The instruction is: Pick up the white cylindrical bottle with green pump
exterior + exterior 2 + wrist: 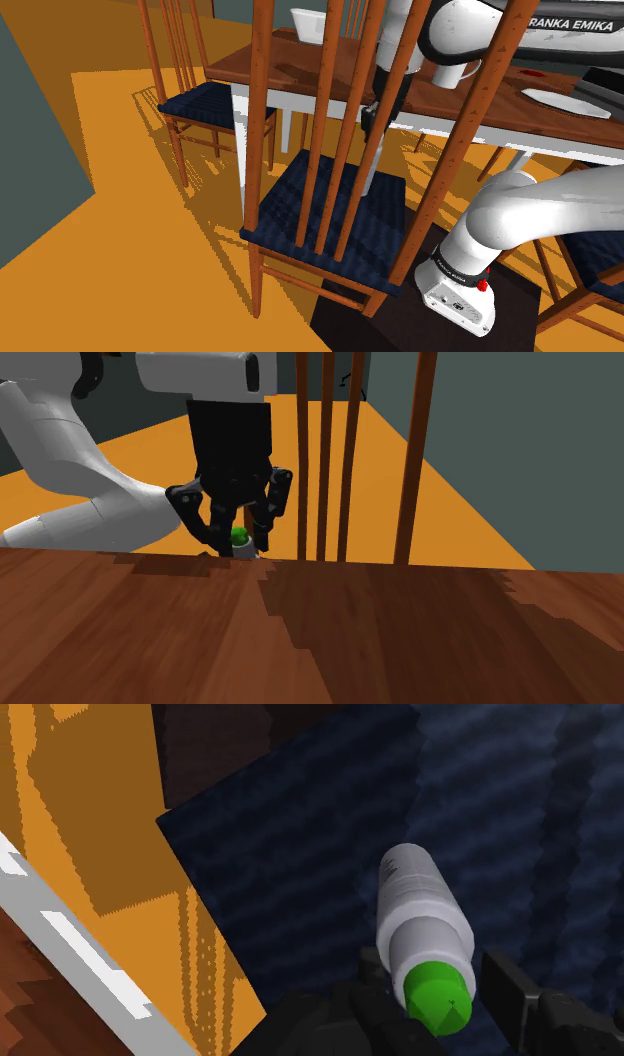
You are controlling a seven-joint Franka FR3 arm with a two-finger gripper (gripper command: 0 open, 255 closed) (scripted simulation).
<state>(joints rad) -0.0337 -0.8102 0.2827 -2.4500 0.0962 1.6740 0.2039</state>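
Black gripper point(238, 544), left of centre in the second exterior view, fingers apart, flanking but not clasping the white bottle point(415, 894). Its green pump point(438, 994) points up between them. The bottle stands upright on a dark blue chair seat point(300, 854). It is probably light, rigid and smooth; grasp the body below the pump. Beyond are an orange floor point(90, 824) and a brown table point(300, 60).

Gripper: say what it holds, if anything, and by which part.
Nothing is held. The gripper is open, its fingers either side of the green pump of the white bottle, with a gap at one finger.
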